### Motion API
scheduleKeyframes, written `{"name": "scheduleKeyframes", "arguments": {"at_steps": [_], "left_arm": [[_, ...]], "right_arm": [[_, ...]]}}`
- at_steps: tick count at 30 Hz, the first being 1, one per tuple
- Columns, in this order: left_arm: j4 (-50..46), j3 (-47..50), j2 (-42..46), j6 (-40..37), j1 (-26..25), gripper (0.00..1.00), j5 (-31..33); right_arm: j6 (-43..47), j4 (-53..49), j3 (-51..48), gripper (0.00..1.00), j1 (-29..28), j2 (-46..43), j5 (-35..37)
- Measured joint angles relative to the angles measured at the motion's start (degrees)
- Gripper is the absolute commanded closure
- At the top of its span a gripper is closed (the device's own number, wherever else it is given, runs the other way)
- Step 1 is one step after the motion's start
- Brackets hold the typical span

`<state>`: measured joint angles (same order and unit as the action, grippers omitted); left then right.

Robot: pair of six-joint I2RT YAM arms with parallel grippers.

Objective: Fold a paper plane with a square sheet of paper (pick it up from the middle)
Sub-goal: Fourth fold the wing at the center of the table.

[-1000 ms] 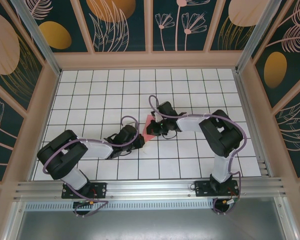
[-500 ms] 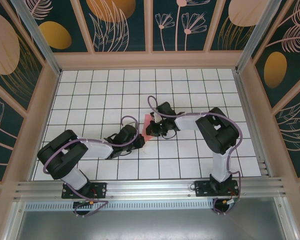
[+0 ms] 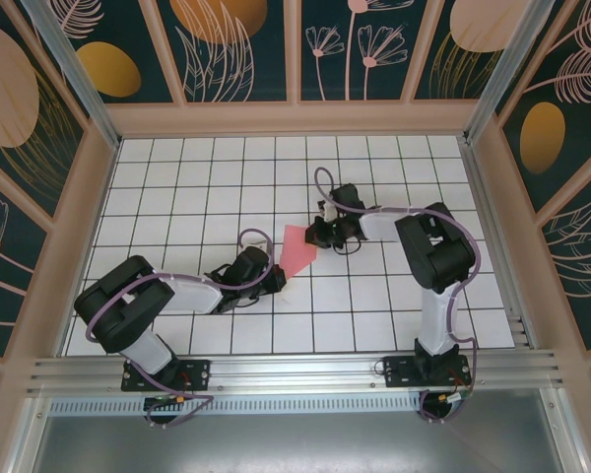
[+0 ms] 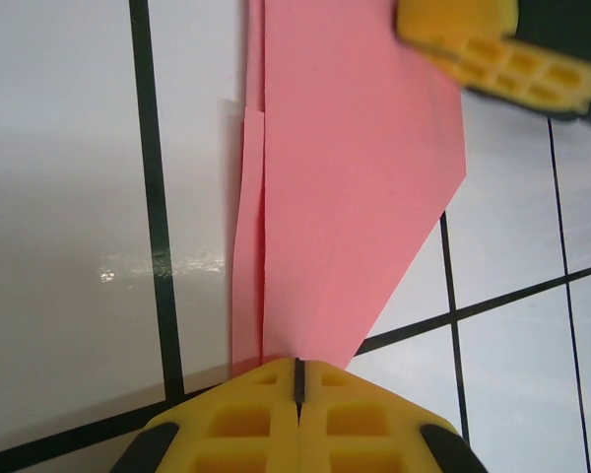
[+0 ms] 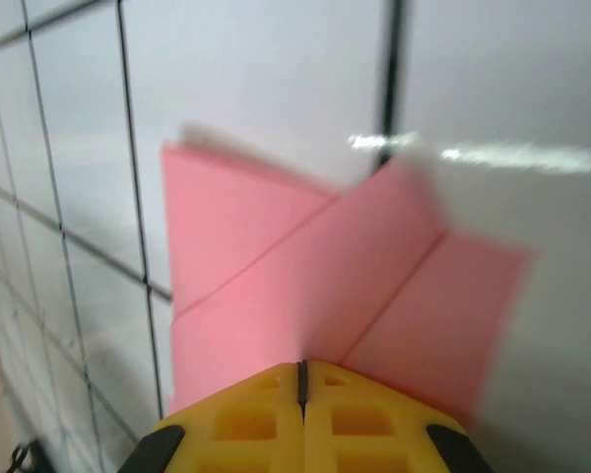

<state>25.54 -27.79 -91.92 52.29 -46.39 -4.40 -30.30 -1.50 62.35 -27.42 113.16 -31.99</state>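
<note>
The pink sheet of paper [image 3: 297,253] is folded into a wedge with creases and stretches between my two grippers over the middle of the table. My left gripper [image 3: 280,279] is shut on its narrow near end [image 4: 298,367]. In the left wrist view the paper [image 4: 345,177] widens away from the jaws, with a thin folded strip along its left edge. My right gripper [image 3: 314,235] is shut and slides over the far wide end [image 5: 301,370]. The right wrist view shows layered flaps of the paper [image 5: 305,276] with diagonal creases. The right gripper's yellow fingers [image 4: 488,49] show at the paper's far corner.
The white grid-tiled table [image 3: 207,187] is boxed in by wooden-framed patterned walls [image 3: 69,227] on three sides. An aluminium rail [image 3: 295,372] runs along the near edge, by the arm bases. Both forearms lie low across the centre tiles.
My right gripper has moved farther out and to the right over its end of the paper. The paper has kept its folded shape, and more of it shows now. The left arm has not moved.
</note>
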Motion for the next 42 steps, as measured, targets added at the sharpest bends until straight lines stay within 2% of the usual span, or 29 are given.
{"name": "scheduleKeyframes", "arguments": {"at_steps": [6,13,19,29,36,42], "left_arm": [[-0.02,0.00,0.00,-0.11,0.00,1.00,-1.14],[-0.17,-0.09,0.00,-0.11,0.00,1.00,-1.20],[-0.44,-0.20,0.04,-0.11,0.00,1.00,-1.20],[-2.56,-0.33,1.07,-1.14,0.00,1.00,-3.54],[-3.63,1.25,2.80,-3.04,0.00,1.00,-6.58],[-4.79,1.27,3.45,-3.67,0.00,1.00,-6.71]], "right_arm": [[-0.04,-0.28,-1.22,0.96,0.22,-3.15,2.73],[-0.52,0.48,-4.96,0.96,-5.92,-8.79,3.10],[-1.60,1.44,-5.86,0.96,-9.35,-7.10,2.95],[-1.84,1.53,-4.04,0.96,-9.33,-2.58,1.73],[-2.23,1.42,-3.45,0.96,-9.07,-1.88,0.81],[-2.23,0.79,-2.84,0.96,-9.05,-1.60,0.44]]}}
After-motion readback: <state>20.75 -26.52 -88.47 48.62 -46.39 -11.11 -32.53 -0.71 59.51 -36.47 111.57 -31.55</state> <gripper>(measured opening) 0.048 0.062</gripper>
